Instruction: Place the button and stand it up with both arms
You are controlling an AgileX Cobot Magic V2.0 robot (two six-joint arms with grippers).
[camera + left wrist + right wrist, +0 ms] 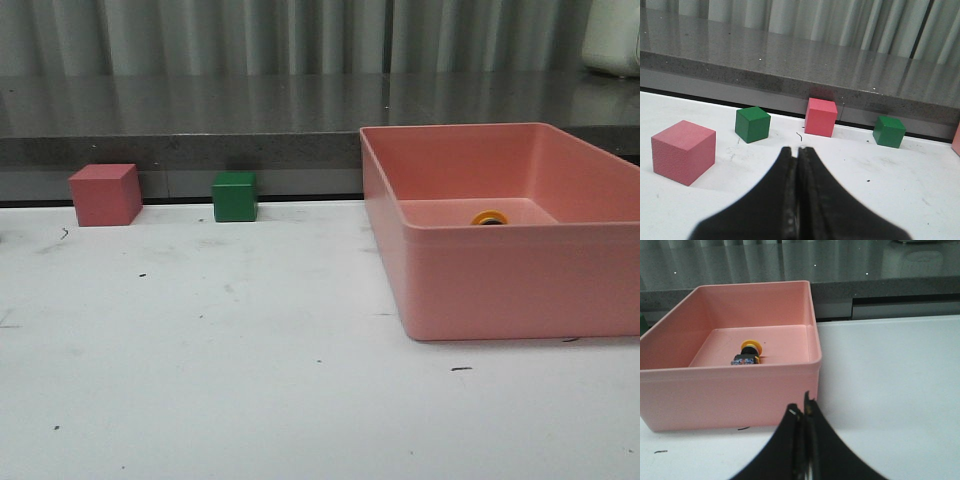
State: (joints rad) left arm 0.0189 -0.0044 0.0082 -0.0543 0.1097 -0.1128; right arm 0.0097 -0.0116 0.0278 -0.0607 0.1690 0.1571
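Note:
The button (747,354) lies on its side on the floor of the pink bin (730,390), yellow cap toward the far wall. In the front view only its yellow cap (489,217) shows over the bin's (500,290) near wall. My right gripper (803,409) is shut and empty, outside the bin near its front corner. My left gripper (797,150) is shut and empty above the white table, short of the cubes. Neither arm shows in the front view.
In the front view a pink cube (105,194) and a green cube (235,196) stand at the table's back left by the grey ledge. The left wrist view shows two pink cubes (683,151) (820,116) and two green cubes (752,124) (888,131).

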